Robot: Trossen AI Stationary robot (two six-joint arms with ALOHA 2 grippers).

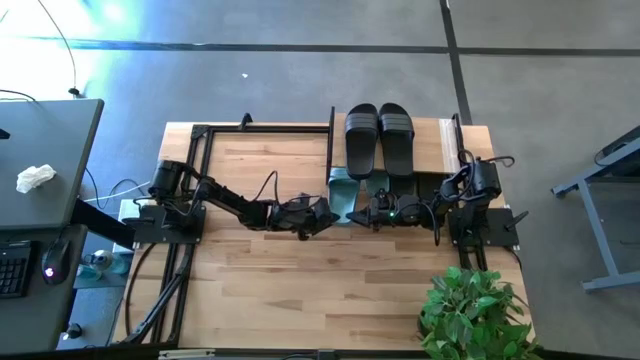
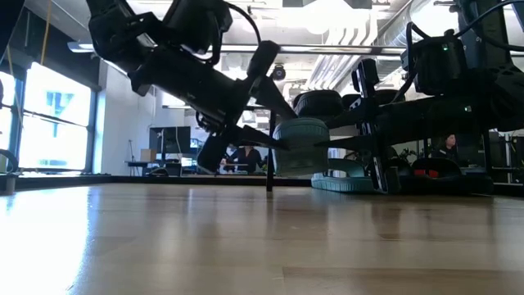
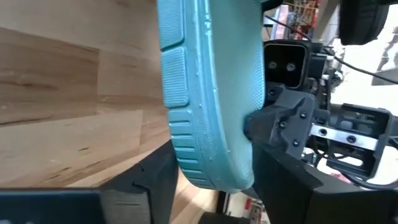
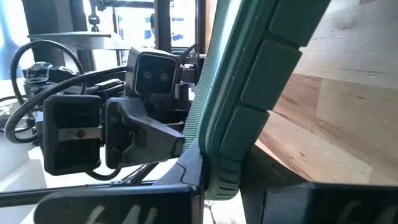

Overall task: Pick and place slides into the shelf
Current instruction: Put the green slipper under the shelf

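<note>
A sage-green slide [image 1: 343, 195] [image 2: 299, 146] is held footbed up, lifted above the table between my two grippers. My left gripper [image 1: 322, 213] [image 3: 211, 186] comes at it from the left and is closing on it. My right gripper [image 1: 372, 210] [image 4: 224, 186] comes from the right and is shut on it. A second green slide [image 2: 344, 182] lies low beside the shelf's rods. One black pair [image 1: 380, 135] rests sole-down on the shelf's wooden top board [image 1: 445, 140]. The other black pair is hidden. My left gripper is closing on the green slide's sole edge [image 3: 205, 158] near one end with its two fingers, coming level from the table's left. The slide is lifted clear and is held footbed up. My right gripper pinches the same slide's sole edge [image 4: 221, 168] between its fingers, level from the table's right, facing the left gripper.
An open black metal frame [image 1: 200, 140] stands on the table's far left. The shelf's black rods [image 1: 331, 150] rise just behind the grippers. A potted plant [image 1: 475, 310] fills the near right corner. Bare wood [image 1: 300, 290] lies toward the near edge.
</note>
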